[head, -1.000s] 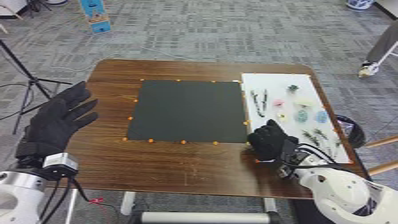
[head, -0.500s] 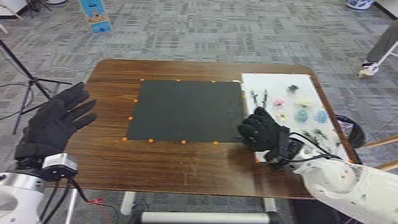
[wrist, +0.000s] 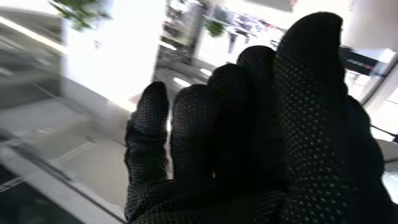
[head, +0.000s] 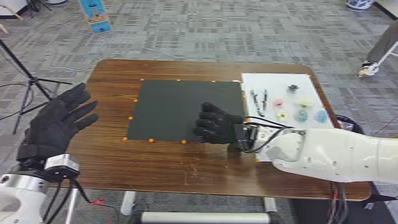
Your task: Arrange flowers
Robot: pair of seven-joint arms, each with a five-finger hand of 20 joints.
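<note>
"Where are the flowers?"
"The small pale-pink flower (head: 278,102) and two thin dark stems (head: 264,100) lie on the white rectangular sheet (head: 255,79), beside the square black sheet (head: 182,107)."
"So how far along?"
"Barely begun, I'd judge; those pieces await arranging."
"And the hands?"
"The black-gloved right hand (head: 213,126), over the black sheet's near corner, has curled fingers, narrowly spaced; whether it carries anything, I can't tell. The black-gloved left hand (head: 55,122) is spread wide."
</note>
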